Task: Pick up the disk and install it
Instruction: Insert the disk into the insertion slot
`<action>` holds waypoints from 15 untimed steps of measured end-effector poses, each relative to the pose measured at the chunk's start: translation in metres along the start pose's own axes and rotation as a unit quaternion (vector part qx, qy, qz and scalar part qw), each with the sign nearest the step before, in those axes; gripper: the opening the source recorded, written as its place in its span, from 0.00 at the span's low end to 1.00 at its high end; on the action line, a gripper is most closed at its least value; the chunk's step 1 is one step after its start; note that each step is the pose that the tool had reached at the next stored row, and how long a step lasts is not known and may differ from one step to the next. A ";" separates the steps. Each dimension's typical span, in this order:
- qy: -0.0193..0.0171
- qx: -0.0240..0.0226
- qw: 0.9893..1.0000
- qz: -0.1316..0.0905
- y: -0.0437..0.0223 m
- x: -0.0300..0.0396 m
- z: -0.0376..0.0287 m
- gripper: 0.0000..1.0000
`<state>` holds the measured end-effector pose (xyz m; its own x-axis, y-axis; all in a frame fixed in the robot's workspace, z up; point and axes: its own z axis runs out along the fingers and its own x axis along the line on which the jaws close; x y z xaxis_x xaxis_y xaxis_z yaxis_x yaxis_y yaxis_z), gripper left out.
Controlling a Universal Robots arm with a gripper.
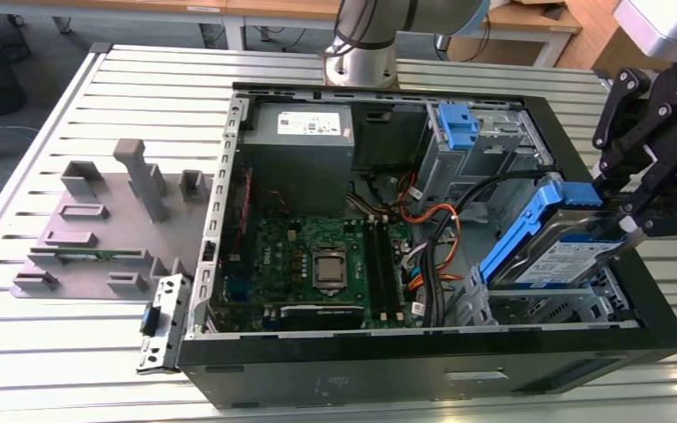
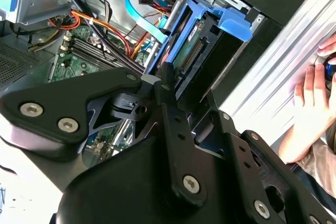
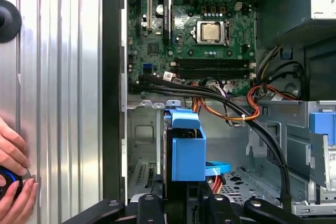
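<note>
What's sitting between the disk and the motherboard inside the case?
A bundle of black and orange cables crosses the gap between the disk and the motherboard, as seen in the exterior view.

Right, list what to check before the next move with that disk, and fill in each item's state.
1. Grip: the gripper is shut on the disk at its raised end. Ok.
2. Seating: the disk sits tilted at the drive cage, not lying flat in it. Not ok.
3. Access: the case is open, with nothing covering the cage. Ok.
4. Black cables run close past the disk; whether they touch it: cannot tell.
5. A person's hand rests on the table beside the case, outside it. Ok, though close.
</note>
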<state>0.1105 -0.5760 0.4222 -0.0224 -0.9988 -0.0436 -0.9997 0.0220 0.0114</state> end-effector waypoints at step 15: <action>0.000 0.000 1.000 0.000 -0.0003 0.0011 0.0239 0.35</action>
<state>0.1105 -0.5761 0.3983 -0.0225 -0.9988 -0.0435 -0.9997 0.0220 0.0114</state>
